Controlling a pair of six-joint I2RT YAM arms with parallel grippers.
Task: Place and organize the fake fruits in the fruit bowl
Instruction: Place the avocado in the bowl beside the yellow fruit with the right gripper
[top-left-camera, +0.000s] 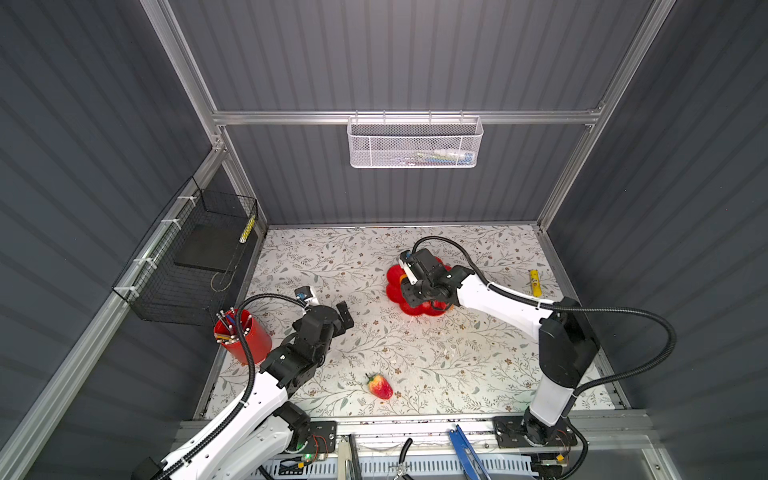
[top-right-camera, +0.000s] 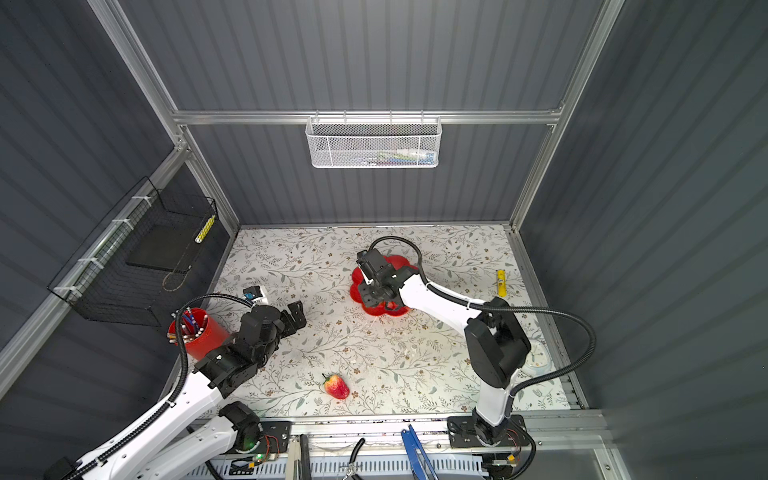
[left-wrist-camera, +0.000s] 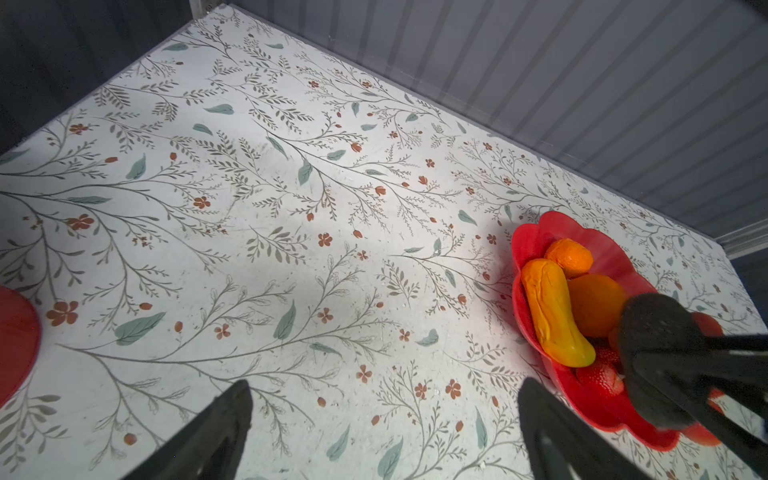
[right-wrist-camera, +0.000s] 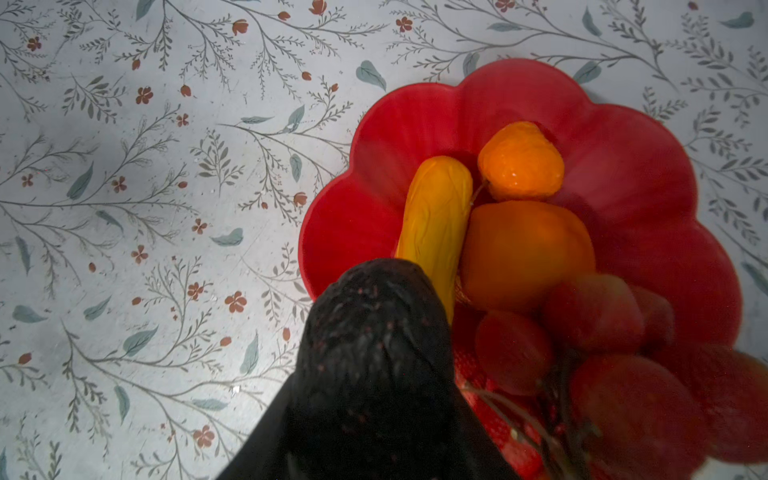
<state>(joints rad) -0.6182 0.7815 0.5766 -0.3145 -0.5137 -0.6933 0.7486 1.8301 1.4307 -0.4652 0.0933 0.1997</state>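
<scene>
Starting at the near edge, one strawberry (top-left-camera: 380, 386) lies loose on the table (top-left-camera: 436, 353), well apart from the fruit bowl (top-left-camera: 392, 276). Its long axis runs diagonally, leaf end far-left, tip near-right. Further in on the left, the left gripper (left-wrist-camera: 384, 390) hovers above bare table, jaws spread wide with nothing between them. Farther back, right of centre, the right gripper (left-wrist-camera: 660, 365) is closed on the dark avocado (right-wrist-camera: 374, 345), held over the bowl's near-left rim; whether the fruit touches the rim cannot be told. The avocado's long axis appears steep, one rounded end pointing down at the dish, but which end is the narrow one is not clear. Inside the bowl the yellow oblong fruit (right-wrist-camera: 436, 212) lies along the left side, long axis near to far. The larger orange fruit (right-wrist-camera: 528, 253) rests against it, with the small orange (right-wrist-camera: 519, 162) at the far end and the grape bunch (right-wrist-camera: 594, 316) near-right. Judgement: the step in hand is setting the avocado down. Done well, the avocado moves inward off the rim toward the bare far-right petals, tips to lie flat, and is released low. The dish is shallow, and a rounded fruit let go at the edge may roll out.
</scene>
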